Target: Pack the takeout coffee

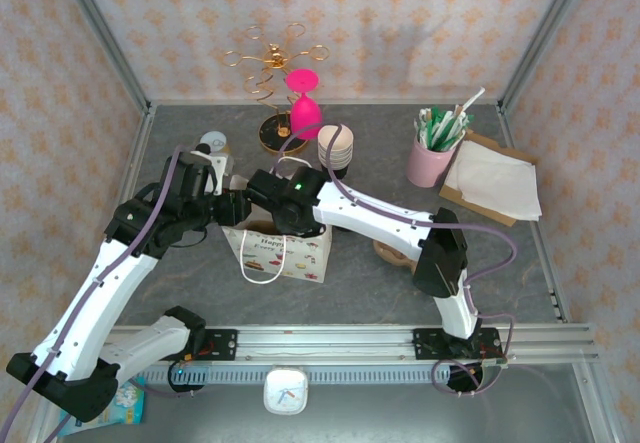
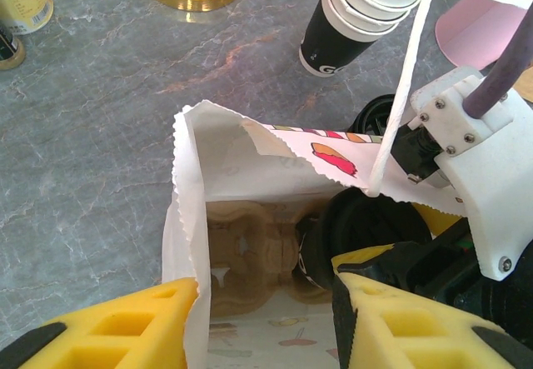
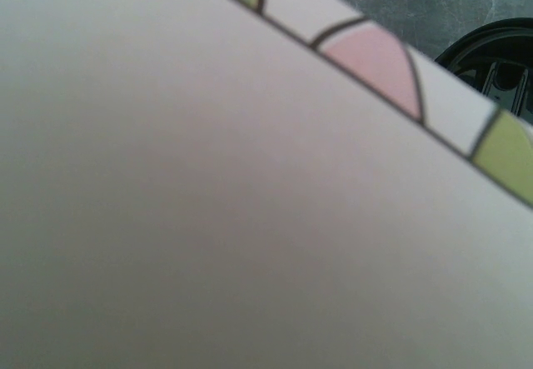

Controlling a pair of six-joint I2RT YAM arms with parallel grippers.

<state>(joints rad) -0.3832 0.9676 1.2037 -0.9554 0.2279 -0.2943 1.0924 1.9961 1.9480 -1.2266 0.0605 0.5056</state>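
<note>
One white printed paper bag with cord handles stands mid-table. It holds one brown moulded-pulp cup carrier, with the single black-lidded takeout coffee at the carrier's 3 o'clock. The left gripper is part open, one yellow finger beside the bag's pinked rim. The right gripper reaches inside, its jaws hidden. One stack of cream cups stands at the bag's 1 o'clock.

The brown pulp carrier lies deep inside the open white paper bag.
</note>
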